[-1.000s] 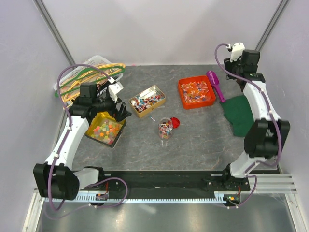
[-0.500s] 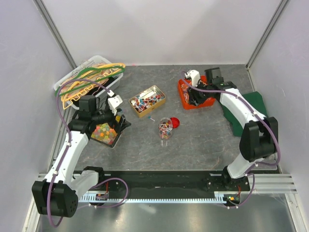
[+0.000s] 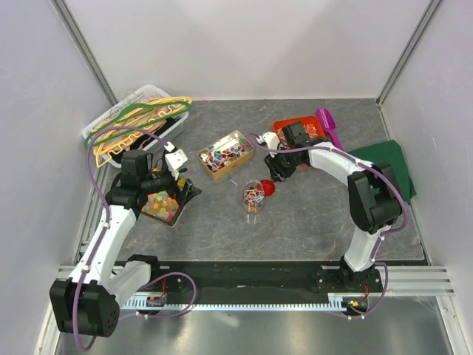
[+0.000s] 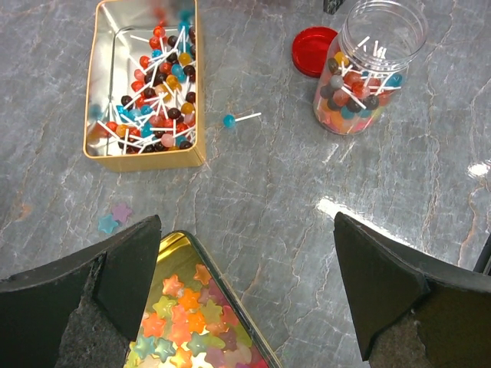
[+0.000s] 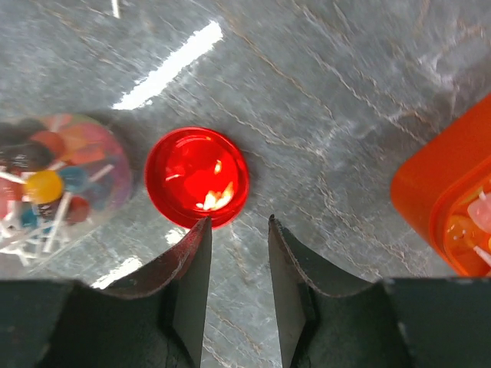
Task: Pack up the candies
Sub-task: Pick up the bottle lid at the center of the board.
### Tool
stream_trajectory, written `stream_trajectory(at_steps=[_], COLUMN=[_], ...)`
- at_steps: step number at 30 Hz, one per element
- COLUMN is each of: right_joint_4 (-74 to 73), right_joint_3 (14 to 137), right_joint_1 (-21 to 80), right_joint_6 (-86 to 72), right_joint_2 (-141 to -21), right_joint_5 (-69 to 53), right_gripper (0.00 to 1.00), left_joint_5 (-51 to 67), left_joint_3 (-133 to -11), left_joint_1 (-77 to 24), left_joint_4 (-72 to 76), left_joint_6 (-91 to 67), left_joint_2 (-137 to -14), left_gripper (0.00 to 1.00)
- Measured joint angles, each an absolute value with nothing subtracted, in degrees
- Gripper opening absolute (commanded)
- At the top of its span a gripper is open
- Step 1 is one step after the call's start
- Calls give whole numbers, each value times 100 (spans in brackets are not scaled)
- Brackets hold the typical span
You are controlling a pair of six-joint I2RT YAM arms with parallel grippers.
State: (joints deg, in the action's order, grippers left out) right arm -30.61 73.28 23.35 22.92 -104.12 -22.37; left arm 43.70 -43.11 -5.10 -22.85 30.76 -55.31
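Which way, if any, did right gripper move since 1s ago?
Yes. Top view: right gripper swung from behind the orange tray leftward and nearer, to the red lid.

Left arm [image 3: 111, 229], right arm [image 3: 336, 159]: white shells, black joint housings. Purple cable [image 3: 90, 159] looped along each. White camera [image 3: 176, 158] at left wrist. Fingers [image 4: 383, 276] black, wedge-shaped, matte; grey rough patches low on the left pair.

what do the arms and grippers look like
Both the left arm and right arm have white links, black joints, and a purple cable looped alongside. The left gripper and right gripper have matte black wedge-shaped fingers.
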Motion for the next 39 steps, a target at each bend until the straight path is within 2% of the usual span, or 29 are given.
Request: stream_trajectory(at_steps=[17,24,26,27,28,39], right_joint_4=[-2871,-2783,-2731,-2709,-2692,-2593], right_joint_3=[7275,7284,7301,7317,7332,7378], right_joint_1=[2401,2578,2670,2716,2753,2829], right_joint_6=[2204,2215,2215,2217,2226,2121], right_joint_2=[-10975,-11048,-11069,-11083,-11098,-11061], right_joint_5=[-1940,-1704,-1616,-1577,-1538,-943], right_gripper=[41,30,20,7,0,0], left_joint_5=[4539,4539,4536,4536,4536,4569], left_joint_3=[-4278,-4272,-4272,-4272,-4272,-4272], left_joint_1=[-510,-510,-510,-510,-510,-510], left_joint_4=[-2211,-2209,-2206,-2206,-2206,-2069], left_joint_6=[3002,2985,2985,2985,2985,2906], left_joint_2=[-5459,-5457,-5457,-5457,-5454,-5492], left_gripper=[100,100,100,100,100,100])
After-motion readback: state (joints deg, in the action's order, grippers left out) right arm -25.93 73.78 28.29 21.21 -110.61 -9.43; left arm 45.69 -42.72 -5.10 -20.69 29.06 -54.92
